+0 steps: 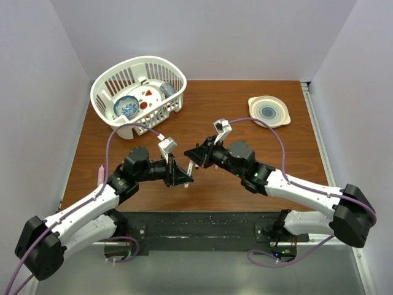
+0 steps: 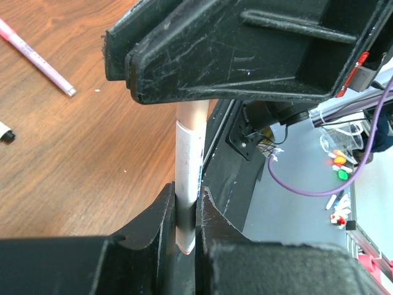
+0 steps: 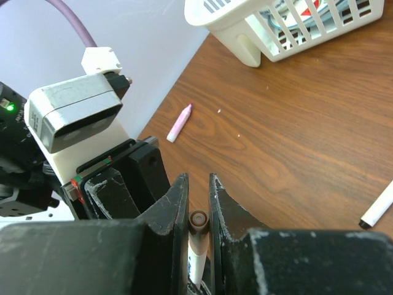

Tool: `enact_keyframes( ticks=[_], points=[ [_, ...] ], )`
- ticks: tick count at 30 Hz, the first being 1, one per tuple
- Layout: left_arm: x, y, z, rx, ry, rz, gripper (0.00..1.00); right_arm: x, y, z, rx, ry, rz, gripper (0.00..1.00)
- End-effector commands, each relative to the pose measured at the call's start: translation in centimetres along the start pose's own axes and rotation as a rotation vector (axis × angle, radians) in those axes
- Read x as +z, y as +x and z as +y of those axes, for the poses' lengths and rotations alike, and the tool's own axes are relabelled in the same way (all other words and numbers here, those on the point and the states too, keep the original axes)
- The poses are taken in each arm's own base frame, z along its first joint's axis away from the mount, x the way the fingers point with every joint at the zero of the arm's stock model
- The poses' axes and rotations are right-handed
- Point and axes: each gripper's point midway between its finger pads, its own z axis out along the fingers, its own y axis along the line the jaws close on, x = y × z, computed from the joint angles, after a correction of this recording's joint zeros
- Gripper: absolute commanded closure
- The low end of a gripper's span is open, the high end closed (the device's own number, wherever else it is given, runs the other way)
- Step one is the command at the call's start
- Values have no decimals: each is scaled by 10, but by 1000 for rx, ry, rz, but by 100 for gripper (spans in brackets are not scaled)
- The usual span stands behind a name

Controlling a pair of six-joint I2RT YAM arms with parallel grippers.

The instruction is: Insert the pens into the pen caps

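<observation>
**Left gripper** (image 2: pixel 186 196) (image 1: pixel 184 178): fingers (image 2: pixel 161 215) drawn narrow, clamped on the barrel of the white pen (image 2: pixel 188 172). The pen runs crosswise to them, up towards the other gripper.

**White pen:** held above the table (image 1: pixel 258 178), in the gap between the two grippers at mid-table. White barrel with small blue print. Its far end carries the pinkish cap (image 2: pixel 192 115), which disappears beneath the opposing black gripper.

**Right gripper** (image 3: pixel 198 184) (image 1: pixel 195 158): fingers (image 3: pixel 177 206) set narrow, one pressed to each side of the pinkish cap (image 3: pixel 198 220), which is seen end-on as a small round ring. White barrel shows just below it. How deep the pen sits in the cap cannot be told.

**Gripper pair:** tip to tip, facing each other, both arms angled inward from the near edge.

**Loose on the table:**
- Pink-ended pen (image 2: pixel 37 58), lying flat and well apart from the held pen.
- Dark-tipped white pen (image 3: pixel 376 209), lying flat and cut off by the frame edge.
- Short pink piece (image 3: pixel 180 123) (image 1: pixel 99 173), near the left edge of the table. Whether it is a pen or a cap cannot be told.

**Basket** (image 1: pixel 140 62) (image 3: pixel 258 31): white, slotted, at the far left corner, with dishes (image 1: pixel 128 107) inside.

**Plate** (image 1: pixel 268 110): pale with a blue-ringed centre, at the far right, well apart from both grippers.
</observation>
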Motion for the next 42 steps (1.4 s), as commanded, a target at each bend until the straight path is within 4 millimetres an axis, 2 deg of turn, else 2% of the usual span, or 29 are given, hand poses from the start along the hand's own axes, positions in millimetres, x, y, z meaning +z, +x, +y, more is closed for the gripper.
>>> enact_keyframes(
  ticks=[1, 5, 9, 14, 19, 21, 25, 27, 28, 30, 31, 32, 33, 34, 36, 37, 39, 42],
  points=[
    [-25, -163, -36, 211, -13, -547, 100, -50, 134, 26, 65, -157, 524, 100],
    [-21, -168, -31, 222, -40, -532, 100, -57, 147, 29, 134, -166, 555, 100],
    [-23, -177, -30, 252, -60, -560, 100, -71, 171, 26, 123, -147, 621, 100],
    [-28, -193, -32, 280, -70, -587, 100, -81, 176, 27, 144, -161, 627, 100],
    [-28, -202, -37, 281, -34, -617, 100, -82, 184, 40, 134, -237, 639, 100],
    [-31, -206, -45, 289, 2, -637, 100, -88, 190, 48, 161, -280, 660, 100],
    [-32, -209, -54, 297, 33, -636, 100, -92, 199, 50, 160, -269, 672, 100],
    [-32, -205, -52, 276, 22, -616, 100, -86, 181, 55, 153, -249, 610, 100],
    [-31, -200, -52, 273, 27, -599, 100, -87, 181, 44, 138, -170, 620, 100],
    [-32, -183, -47, 254, 16, -559, 100, -77, 144, 59, 90, -140, 527, 100],
    [-32, -172, -39, 239, -1, -538, 100, -73, 132, 40, 59, -14, 479, 99],
    [-36, -164, -39, 224, -13, -525, 100, -69, 109, 52, 54, -7, 416, 94],
    [-37, -157, -36, 218, -25, -514, 100, -69, 92, 54, 50, 9, 364, 90],
    [-38, -147, -29, 205, -42, -496, 100, -67, 77, 45, 38, 83, 298, 84],
    [-43, -133, -25, 191, -68, -474, 100, -70, 42, 51, 37, 101, 188, 71],
    [-43, -121, -15, 163, -105, -447, 100, -71, 28, 49, 36, 126, 128, 68],
    [-49, -113, -15, 146, -112, -445, 100, -81, 9, 54, 50, 108, 62, 55],
    [-51, -92, -5, 90, -134, -419, 100, -92, 1, 51, 52, 115, 33, 36]
  ],
)
